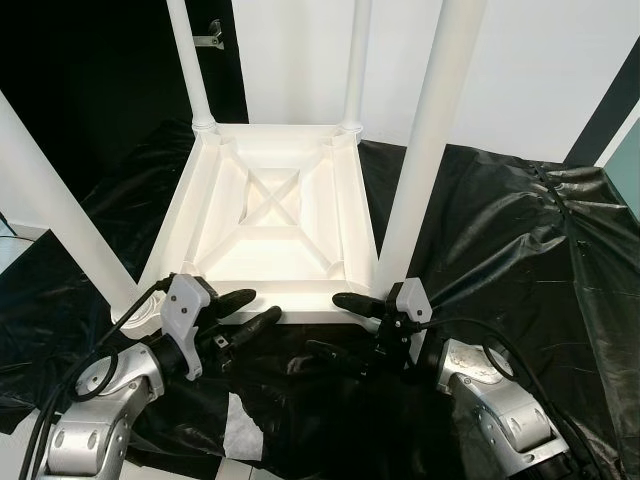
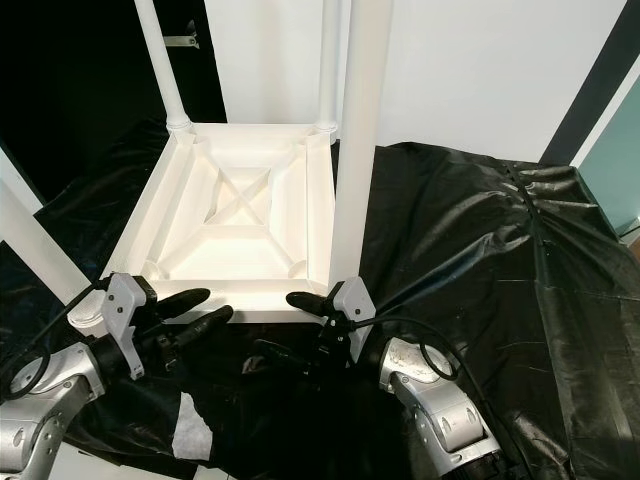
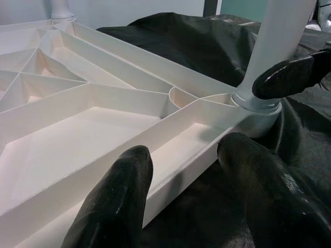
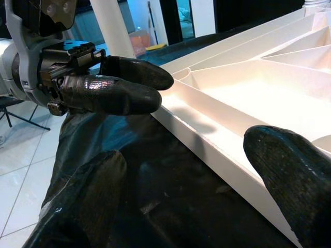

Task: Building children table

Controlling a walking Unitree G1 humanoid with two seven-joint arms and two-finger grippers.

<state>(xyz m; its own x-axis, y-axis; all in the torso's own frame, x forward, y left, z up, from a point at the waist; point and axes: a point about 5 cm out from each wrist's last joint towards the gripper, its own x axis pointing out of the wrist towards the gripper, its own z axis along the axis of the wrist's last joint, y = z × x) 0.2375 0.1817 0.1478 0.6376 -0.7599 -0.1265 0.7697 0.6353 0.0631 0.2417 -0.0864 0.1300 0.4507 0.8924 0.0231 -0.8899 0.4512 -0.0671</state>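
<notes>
left end effector [image 1: 238,312]: fingers spread apart, nothing held, poised at the near edge of the tabletop at about 7 o'clock, one finger [image 3: 116,201] over the rim and the other outside it
right end effector [image 1: 340,325]: fingers wide apart, nothing held, at the near edge at about 5 o'clock, just beside the near-right leg [image 1: 425,150]
children's table [image 1: 270,215]: upside down on black plastic sheeting [image 1: 500,230], ribbed underside up, four white legs standing upward
near-left leg [image 1: 55,205]: stands upright like the other legs
risk: a grip on the thin rim could slip on smooth plastic; a lopsided lift could slide the table on the slick sheeting, or loosen a leg
scrap of white paper [image 1: 243,427]: on the sheeting at 6 o'clock
</notes>
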